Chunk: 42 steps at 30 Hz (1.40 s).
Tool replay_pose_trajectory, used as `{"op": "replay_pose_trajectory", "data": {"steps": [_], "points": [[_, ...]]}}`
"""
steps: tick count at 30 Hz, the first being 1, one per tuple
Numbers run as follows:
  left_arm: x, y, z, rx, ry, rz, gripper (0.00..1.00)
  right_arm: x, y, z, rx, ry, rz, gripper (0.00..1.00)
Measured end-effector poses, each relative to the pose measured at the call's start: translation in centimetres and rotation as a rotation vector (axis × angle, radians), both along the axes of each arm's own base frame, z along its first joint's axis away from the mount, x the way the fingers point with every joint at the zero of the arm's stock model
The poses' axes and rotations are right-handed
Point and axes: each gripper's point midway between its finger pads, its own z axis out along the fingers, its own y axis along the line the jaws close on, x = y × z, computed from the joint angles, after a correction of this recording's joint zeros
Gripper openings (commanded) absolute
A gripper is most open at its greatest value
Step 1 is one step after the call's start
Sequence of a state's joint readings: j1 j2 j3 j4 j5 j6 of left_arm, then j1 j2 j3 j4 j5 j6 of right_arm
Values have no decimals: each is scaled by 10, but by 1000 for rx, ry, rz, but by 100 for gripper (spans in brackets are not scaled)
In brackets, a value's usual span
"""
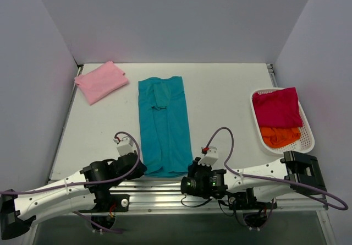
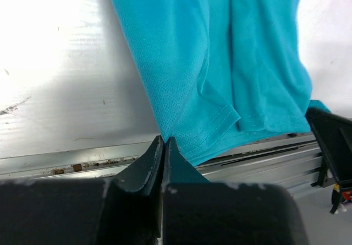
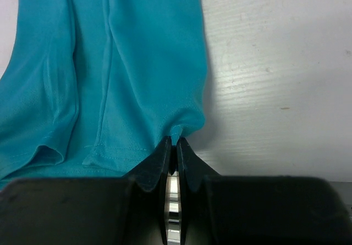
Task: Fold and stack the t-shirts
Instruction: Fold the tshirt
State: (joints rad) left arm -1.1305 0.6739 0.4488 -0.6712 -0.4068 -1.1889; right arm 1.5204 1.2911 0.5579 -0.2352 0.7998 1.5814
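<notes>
The teal t-shirt (image 1: 163, 125) lies as a long narrow strip down the middle of the table, sleeves folded in, its hem at the near edge. My left gripper (image 1: 138, 166) is shut on the hem's near-left corner (image 2: 181, 137); its fingertips (image 2: 164, 141) meet at the cloth edge. My right gripper (image 1: 191, 170) is shut on the near-right corner, a pinch of teal cloth (image 3: 177, 130) between its tips (image 3: 174, 141). A light pink t-shirt (image 1: 100, 81) lies folded at the far left. The magenta t-shirt (image 1: 278, 107) and the orange t-shirt (image 1: 280, 135) lie in a basket.
A white slotted basket (image 1: 306, 146) stands at the table's right side. The metal rail (image 1: 159, 185) runs along the near edge below the hem. Grey walls enclose the table on three sides.
</notes>
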Motion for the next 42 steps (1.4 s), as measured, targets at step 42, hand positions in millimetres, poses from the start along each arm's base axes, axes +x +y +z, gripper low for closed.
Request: {"op": "replay_pose_trajectory", "data": {"steps": [42], "points": [[181, 22, 38, 56, -67, 174, 2, 185, 15, 79, -216, -132, -134, 0]]}}
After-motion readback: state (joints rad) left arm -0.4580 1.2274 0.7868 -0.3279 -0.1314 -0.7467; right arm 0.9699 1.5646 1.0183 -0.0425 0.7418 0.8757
